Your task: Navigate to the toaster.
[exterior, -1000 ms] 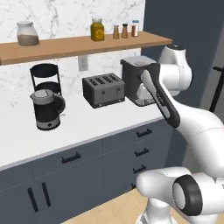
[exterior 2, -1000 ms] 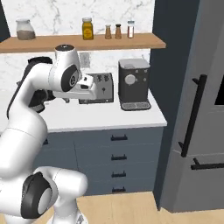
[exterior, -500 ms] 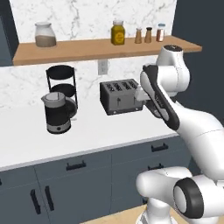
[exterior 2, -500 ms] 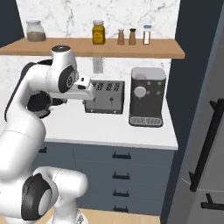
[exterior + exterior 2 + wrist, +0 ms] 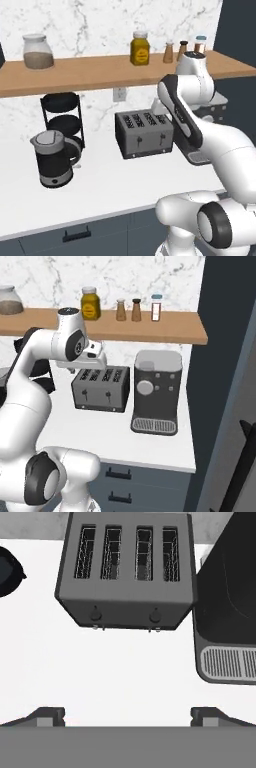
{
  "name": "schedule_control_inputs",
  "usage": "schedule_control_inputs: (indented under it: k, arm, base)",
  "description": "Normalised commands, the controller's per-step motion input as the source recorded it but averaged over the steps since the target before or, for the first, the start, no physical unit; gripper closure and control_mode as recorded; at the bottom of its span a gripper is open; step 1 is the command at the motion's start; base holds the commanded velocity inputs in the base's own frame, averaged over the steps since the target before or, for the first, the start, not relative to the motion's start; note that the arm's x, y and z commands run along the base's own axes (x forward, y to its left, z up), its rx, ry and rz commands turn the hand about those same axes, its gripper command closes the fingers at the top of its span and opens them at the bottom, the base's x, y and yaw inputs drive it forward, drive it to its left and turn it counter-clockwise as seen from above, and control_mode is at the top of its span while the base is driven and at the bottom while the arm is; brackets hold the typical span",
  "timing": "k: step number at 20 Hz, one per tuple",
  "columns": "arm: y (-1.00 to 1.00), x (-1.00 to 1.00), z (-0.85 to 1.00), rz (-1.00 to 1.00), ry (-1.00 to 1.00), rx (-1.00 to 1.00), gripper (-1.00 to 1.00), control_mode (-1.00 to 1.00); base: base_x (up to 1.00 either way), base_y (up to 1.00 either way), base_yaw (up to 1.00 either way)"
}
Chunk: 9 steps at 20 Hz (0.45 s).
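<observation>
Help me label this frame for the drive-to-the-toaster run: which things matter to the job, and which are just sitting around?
Part of the job:
toaster

Just sitting around:
coffee machine
kettle
black tiered stand
yellow jar, glass jar and shakers on the shelf

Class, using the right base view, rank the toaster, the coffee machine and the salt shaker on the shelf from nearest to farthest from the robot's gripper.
1. Toaster: directly below the gripper, on the counter.
2. Coffee machine: right of the toaster, at the counter's end.
3. Salt shaker: up on the wooden shelf, far right.
</observation>
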Motion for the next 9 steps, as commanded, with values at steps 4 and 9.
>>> schedule_control_inputs:
  k: [4,9]
  arm:
    - [0.00,0.00,0.00,0.00,0.00,0.00,-1.00,1.00]
    - [0.00,0.00,0.00,0.00,0.00,0.00,-1.00,1.00]
  base:
    - [0.90,-0.29,0.12]
    - [0.28,-0.15,0.08]
